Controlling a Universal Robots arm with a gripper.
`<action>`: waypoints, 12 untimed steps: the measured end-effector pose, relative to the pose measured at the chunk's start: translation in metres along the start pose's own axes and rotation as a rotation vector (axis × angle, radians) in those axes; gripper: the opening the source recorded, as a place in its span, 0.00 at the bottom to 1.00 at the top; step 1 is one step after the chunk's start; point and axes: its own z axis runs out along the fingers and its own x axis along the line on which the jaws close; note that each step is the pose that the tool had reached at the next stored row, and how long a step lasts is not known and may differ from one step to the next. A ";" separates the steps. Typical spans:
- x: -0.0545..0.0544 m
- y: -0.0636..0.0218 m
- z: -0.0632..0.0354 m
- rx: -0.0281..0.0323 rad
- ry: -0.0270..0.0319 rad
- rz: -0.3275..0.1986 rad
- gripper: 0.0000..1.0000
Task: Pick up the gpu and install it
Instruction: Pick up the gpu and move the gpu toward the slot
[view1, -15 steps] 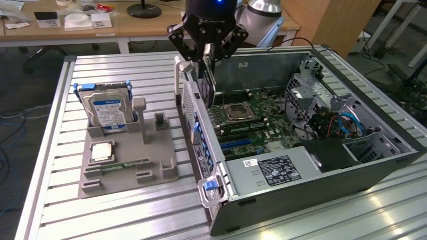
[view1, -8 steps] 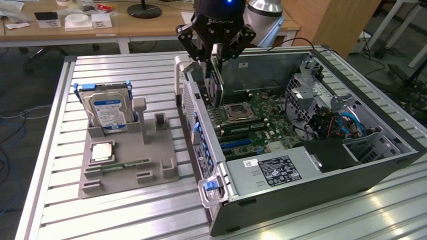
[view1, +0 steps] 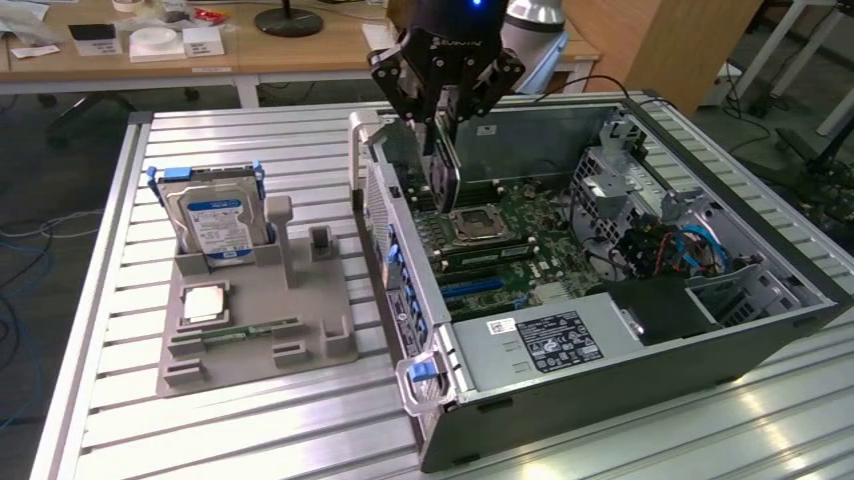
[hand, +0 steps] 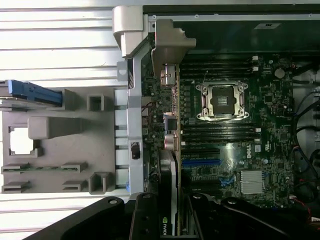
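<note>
Hand (view1: 443, 125) partly closed on gpu (view1: 445, 175), card held on edge above motherboard (view1: 534, 235) beneath hand; best kept vertical, bracket (hand: 167, 45) flush to case (view1: 641, 390) rear wall.

Matt black and angular, the arm's tool (view1: 445, 118) is built of jointed link-bar fingers (view1: 398, 85) pinned at round pivots. White lettering (view1: 461, 45) crosses its body beneath a small blue light (view1: 470, 3). Beside it sits a rounded silver-grey arm joint (view1: 537, 10). In the wrist view, the black links (hand: 107, 215) show round pivot holes.
</note>
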 end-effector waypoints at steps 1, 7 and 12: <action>-0.001 0.0001 0.0000 0.0000 0.0000 0.000 0.27; -0.009 0.0005 0.0003 0.0000 0.0000 0.000 0.27; -0.015 0.0009 0.0004 0.0000 0.0000 0.000 0.27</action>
